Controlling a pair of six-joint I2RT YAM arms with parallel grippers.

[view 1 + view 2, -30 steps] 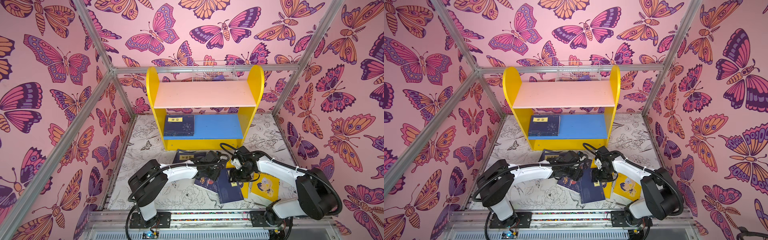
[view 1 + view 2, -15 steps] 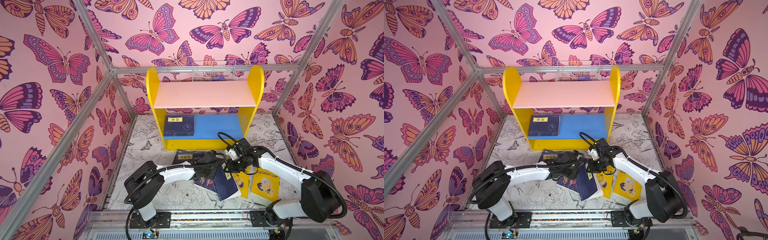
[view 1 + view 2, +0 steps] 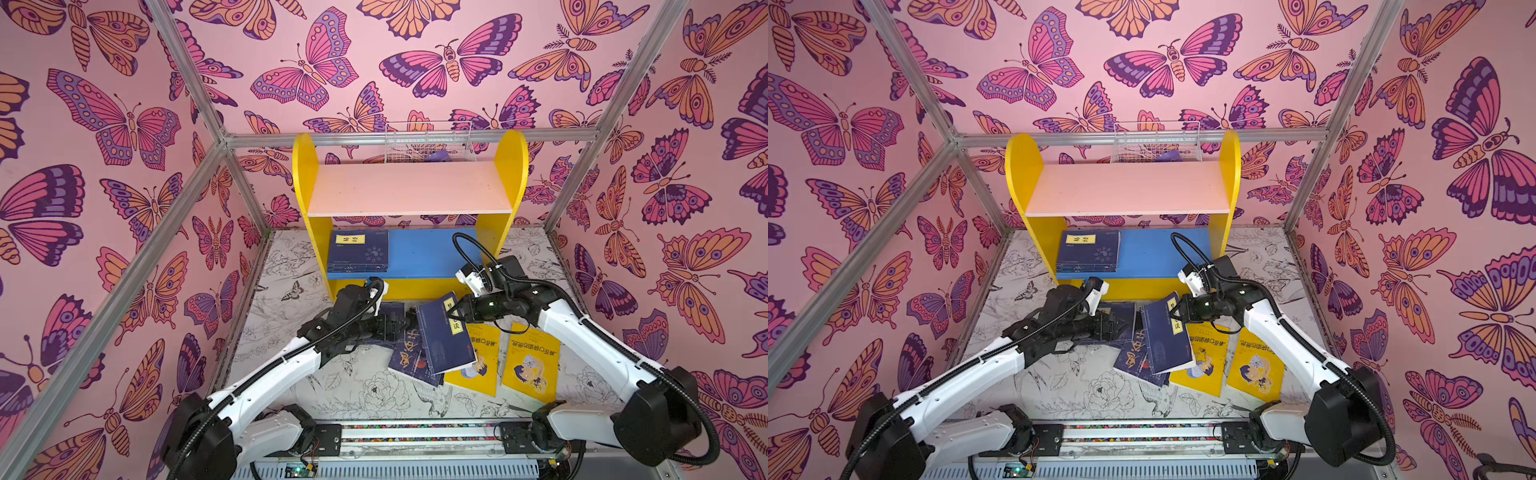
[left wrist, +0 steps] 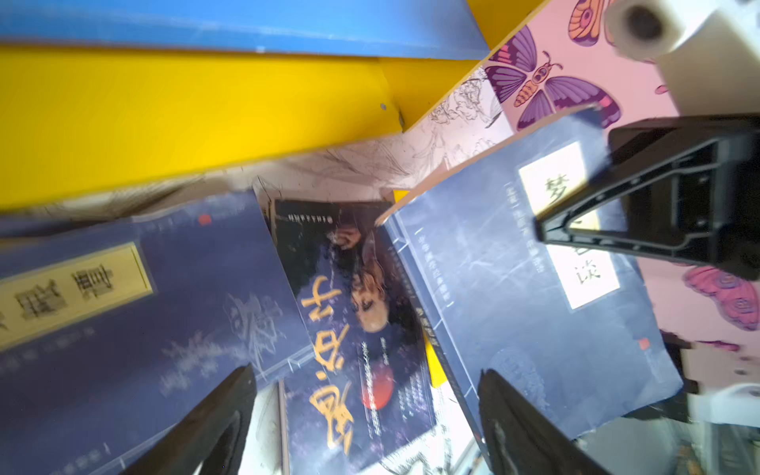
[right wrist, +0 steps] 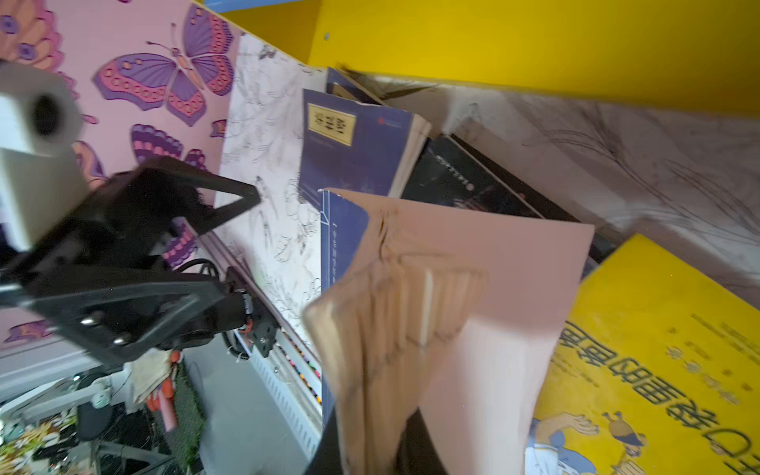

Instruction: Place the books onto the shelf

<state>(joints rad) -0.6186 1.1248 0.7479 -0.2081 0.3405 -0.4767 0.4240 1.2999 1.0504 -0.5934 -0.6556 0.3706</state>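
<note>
My right gripper [image 3: 458, 315] is shut on the labelled end of a navy book [image 3: 440, 338], which tilts up off the pile; its page edges fill the right wrist view [image 5: 390, 329] around the gripper [image 5: 372, 448]. Just left of that book, my left gripper [image 3: 409, 322] is open, with nothing between its fingertips [image 4: 366, 372]. Below it lie a dark book with gold lettering [image 4: 349, 329] and another navy book [image 4: 123, 308]. Two yellow books [image 3: 532, 361] [image 3: 478, 368] lie flat to the right. The shelf [image 3: 411, 189] stands behind, with a small stack of navy books [image 3: 359, 251] on its blue lower board [image 3: 432, 255].
A white wire basket [image 3: 428, 143] sits behind the shelf's pink upper board. Butterfly-patterned walls and metal frame posts [image 3: 187, 75] close in the floor [image 3: 353, 390] on three sides. The shelf's yellow front strip [image 3: 415, 286] runs just behind the book pile.
My right gripper shut on the navy book's labelled end and raised it toward the shelf. My left gripper opened and let go of that book.
</note>
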